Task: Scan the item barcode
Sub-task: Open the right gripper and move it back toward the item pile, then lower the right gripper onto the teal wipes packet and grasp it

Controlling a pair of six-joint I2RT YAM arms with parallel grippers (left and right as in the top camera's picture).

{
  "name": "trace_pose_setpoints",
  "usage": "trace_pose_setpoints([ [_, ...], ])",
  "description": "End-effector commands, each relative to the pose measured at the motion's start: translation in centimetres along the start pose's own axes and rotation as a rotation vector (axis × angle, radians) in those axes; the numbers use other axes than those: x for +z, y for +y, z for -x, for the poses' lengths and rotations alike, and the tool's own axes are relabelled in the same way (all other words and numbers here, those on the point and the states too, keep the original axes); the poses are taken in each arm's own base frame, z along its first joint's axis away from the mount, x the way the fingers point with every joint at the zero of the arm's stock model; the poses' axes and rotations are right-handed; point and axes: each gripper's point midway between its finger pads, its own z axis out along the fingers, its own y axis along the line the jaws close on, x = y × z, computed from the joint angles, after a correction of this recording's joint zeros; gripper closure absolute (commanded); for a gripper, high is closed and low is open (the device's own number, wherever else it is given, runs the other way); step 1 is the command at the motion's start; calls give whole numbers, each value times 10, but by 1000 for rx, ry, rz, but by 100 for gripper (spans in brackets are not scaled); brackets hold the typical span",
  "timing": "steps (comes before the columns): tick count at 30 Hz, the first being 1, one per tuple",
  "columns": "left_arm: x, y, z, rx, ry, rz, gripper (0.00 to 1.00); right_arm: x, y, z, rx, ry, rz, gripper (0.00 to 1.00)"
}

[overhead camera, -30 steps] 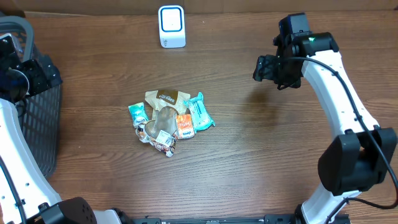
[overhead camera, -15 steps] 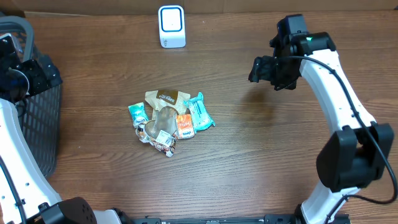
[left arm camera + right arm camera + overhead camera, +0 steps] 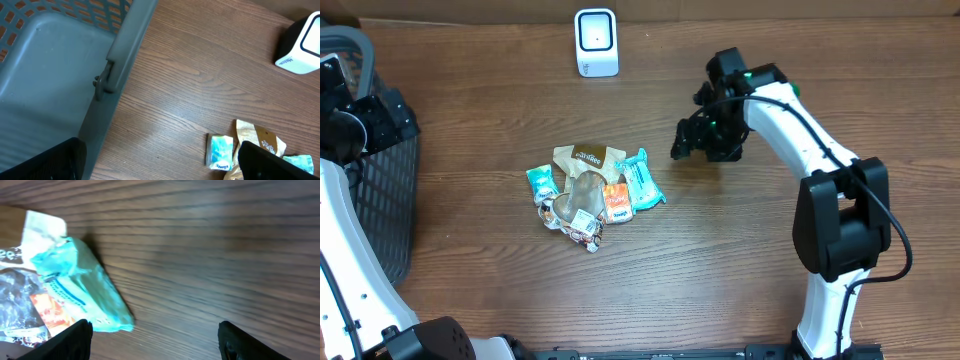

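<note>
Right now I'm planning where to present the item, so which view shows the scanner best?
Overhead: the scanner appears whole and unobstructed. The left wrist view catches only part of it, cut off at the right edge. The right wrist view does not show it.

- Left arm [image 3: 342, 240]: white links, standing along the edge far left of the pile of packets [image 3: 592, 193].
- Left gripper [image 3: 390, 115]: black, well up-left of the pile, jaws spread wide, empty.
- Right arm [image 3: 810, 140]: white, elbow right of the pile, forearm reaching back toward it.
- Right gripper [image 3: 682, 146]: near the pile's upper right, apart from it, dark fingers [image 3: 75, 339] parted, nothing between them.
</note>
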Motion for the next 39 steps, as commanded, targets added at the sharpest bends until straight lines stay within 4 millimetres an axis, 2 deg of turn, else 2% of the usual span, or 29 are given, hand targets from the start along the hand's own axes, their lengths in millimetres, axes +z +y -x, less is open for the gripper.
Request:
trace_pose_setpoints([
  [1,-7,-3,6,-4,-26,-12,0,3,10,-2,-21,2,15,22],
  [6,-7,-3,6,-4,-26,-12,0,6,18,1,-13,-8,66,22],
  [10,-7,-3,6,-4,-26,-12,0,17,26,-2,-20,-1,142,22],
  [14,-7,-3,6,-4,-26,-12,0,28,26,-3,5,-7,172,26],
  [22,-7,-3,6,-4,-26,-12,0,45,42,-10,-19,-2,309,32],
  [26,-7,-3,6,-4,-26,-12,1,56,53,-13,-23,-10,324,33],
  [29,-7,-3,6,-4,-26,-12,0,65,64,-13,-41,-32,332,42],
  [30,-7,-3,6,-4,-26,-12,0,68,66,-13,-41,-42,320,42],
  [33,-7,-3,6,-4,-26,-12,0,76,68,-11,-24,-72,251,45],
  [39,-7,-3,6,-4,-26,-12,1,85,77,-11,-55,-93,239,53],
])
